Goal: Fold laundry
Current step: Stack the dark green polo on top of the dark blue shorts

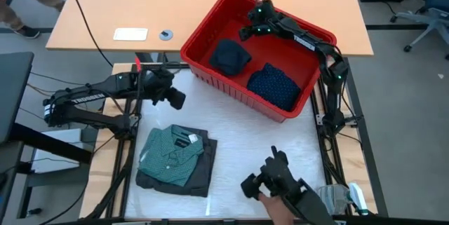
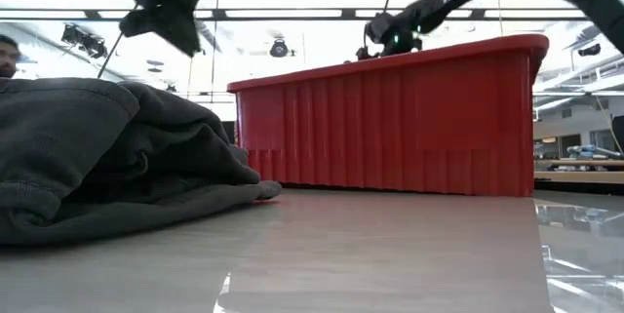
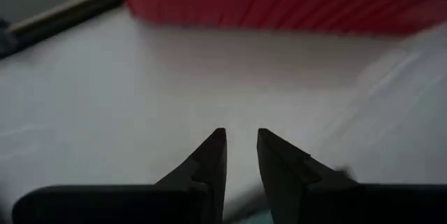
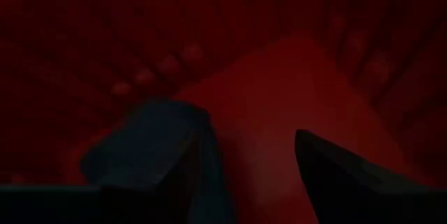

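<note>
My right gripper (image 4: pixel 244 175) has its fingers spread wide, holding nothing, hanging inside the red basket (image 1: pixel 210 36) just above the plain dark piece (image 1: pixel 230 55). Beside that piece in the basket lies the navy dotted piece (image 1: pixel 275 85). My left gripper (image 3: pixel 241 158) hovers over bare white table (image 1: pixel 238 123) near the basket's wall, fingers apart by a narrow gap, nothing between them. At the table's left, the teal-green shirt (image 1: pixel 170 153) sits folded on the charcoal grey piece (image 1: pixel 200 172).
</note>
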`<state>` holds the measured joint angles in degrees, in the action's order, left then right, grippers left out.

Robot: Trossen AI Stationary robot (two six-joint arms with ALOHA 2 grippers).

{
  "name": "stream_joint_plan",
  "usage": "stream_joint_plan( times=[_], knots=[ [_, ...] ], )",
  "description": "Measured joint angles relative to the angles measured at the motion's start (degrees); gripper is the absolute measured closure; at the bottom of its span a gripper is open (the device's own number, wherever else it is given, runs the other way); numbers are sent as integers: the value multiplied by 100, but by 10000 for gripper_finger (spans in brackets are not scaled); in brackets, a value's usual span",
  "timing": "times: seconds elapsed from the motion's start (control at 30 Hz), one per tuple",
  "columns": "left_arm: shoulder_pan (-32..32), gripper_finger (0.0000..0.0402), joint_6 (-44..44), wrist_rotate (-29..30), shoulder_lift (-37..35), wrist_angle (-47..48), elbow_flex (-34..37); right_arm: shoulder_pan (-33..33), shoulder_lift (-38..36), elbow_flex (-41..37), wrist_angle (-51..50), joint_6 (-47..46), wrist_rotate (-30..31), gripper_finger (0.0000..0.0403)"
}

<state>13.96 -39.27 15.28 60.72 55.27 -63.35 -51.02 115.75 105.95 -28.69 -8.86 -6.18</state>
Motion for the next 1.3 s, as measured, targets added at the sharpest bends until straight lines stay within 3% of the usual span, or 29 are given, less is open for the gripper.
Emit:
stream_joint_plan(
  times=[0.13,0.3,0.5,1.0,1.3],
  knots=[
    [-125,317,144,-98,51,550,0,343,-432,0,41,185,29,165],
    [-395,317,754,-489,50,517,7,1006,-887,0,202,140,-209,165],
    [-854,317,1582,-491,48,351,7,2053,-1074,0,255,-598,-221,165],
    [-2389,317,2405,-477,22,-276,7,5105,-1076,0,-80,-1528,1805,165],
    [-3076,317,2847,-337,22,-1377,6,6051,-1076,-2,-81,-2124,1810,165]
  ],
)
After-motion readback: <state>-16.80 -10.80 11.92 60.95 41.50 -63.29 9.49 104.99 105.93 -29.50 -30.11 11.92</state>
